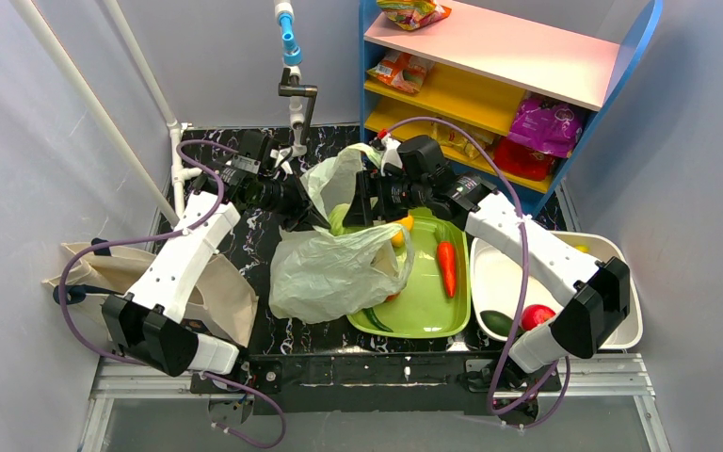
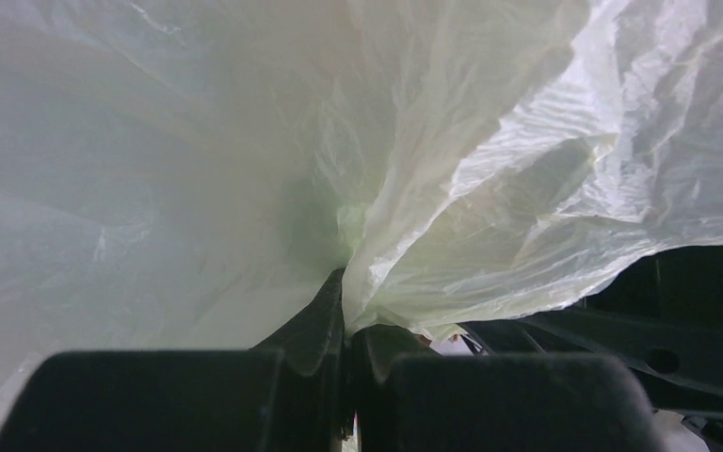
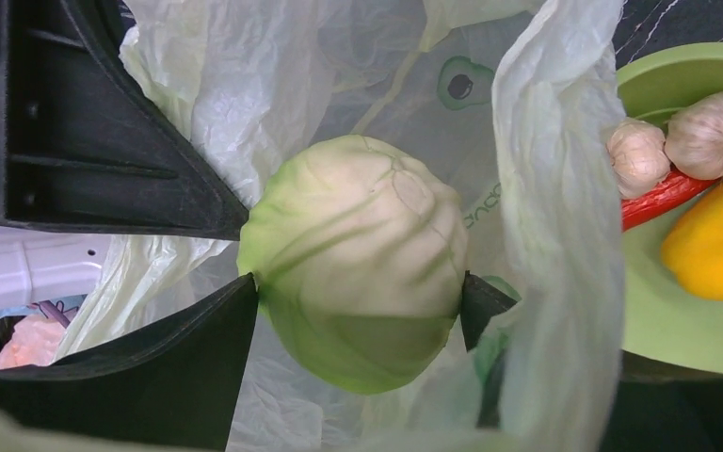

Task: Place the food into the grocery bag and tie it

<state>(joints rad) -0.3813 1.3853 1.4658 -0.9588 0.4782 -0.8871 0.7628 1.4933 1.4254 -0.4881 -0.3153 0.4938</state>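
The pale-green grocery bag [image 1: 334, 268] lies partly on the green tray, its mouth lifted toward the back. My left gripper [image 1: 306, 209] is shut on a bunched edge of the bag [image 2: 245, 141], the film pinched between its closed jaws [image 2: 348, 311]. My right gripper [image 3: 358, 287] is inside the bag mouth, opening around the round green cabbage [image 3: 358, 235], one fingertip on each side of it. In the top view the cabbage [image 1: 339, 218] shows only as a green patch at the bag's opening. Bag film [image 3: 546, 188] hangs around the right fingers.
The green tray [image 1: 428, 311] holds a carrot [image 1: 446, 266], a yellow pepper [image 3: 715, 235], garlic [image 3: 715, 137] and a red chilli [image 3: 659, 193]. A white bin [image 1: 499, 273] at right holds a tomato [image 1: 537, 315]. A beige tote [image 1: 216, 292] lies left. A shelf [image 1: 490, 56] with snack packets stands behind.
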